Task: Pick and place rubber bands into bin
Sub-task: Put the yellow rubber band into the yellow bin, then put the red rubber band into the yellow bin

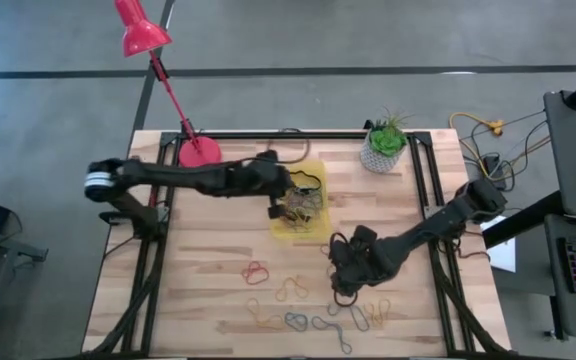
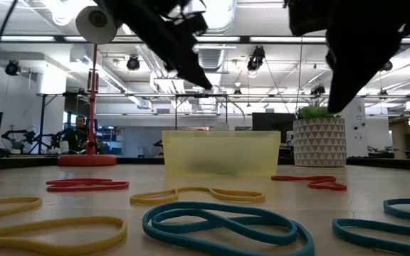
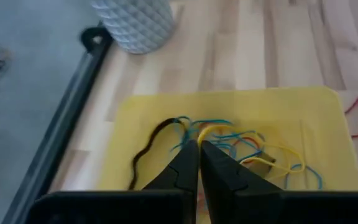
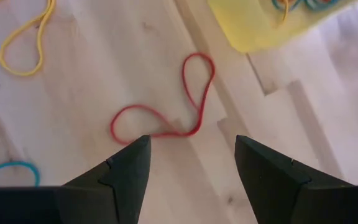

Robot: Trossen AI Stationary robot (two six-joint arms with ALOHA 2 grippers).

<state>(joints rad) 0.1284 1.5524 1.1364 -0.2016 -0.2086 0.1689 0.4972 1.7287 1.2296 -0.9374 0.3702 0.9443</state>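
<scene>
The yellow translucent bin sits mid-table and holds a tangle of blue, yellow and black rubber bands. More bands lie flat on the wood toward the near edge: red, tan, blue and yellow. My left gripper is shut and hovers over the bin, above its rim in the low view. My right gripper is open above a twisted red band that lies flat on the table, near the bin's corner.
A white ribbed plant pot stands at the far right of the table. A red lamp's base stands at the far left. A black frame rail runs along the table's far side. Bare wood lies left of the bin.
</scene>
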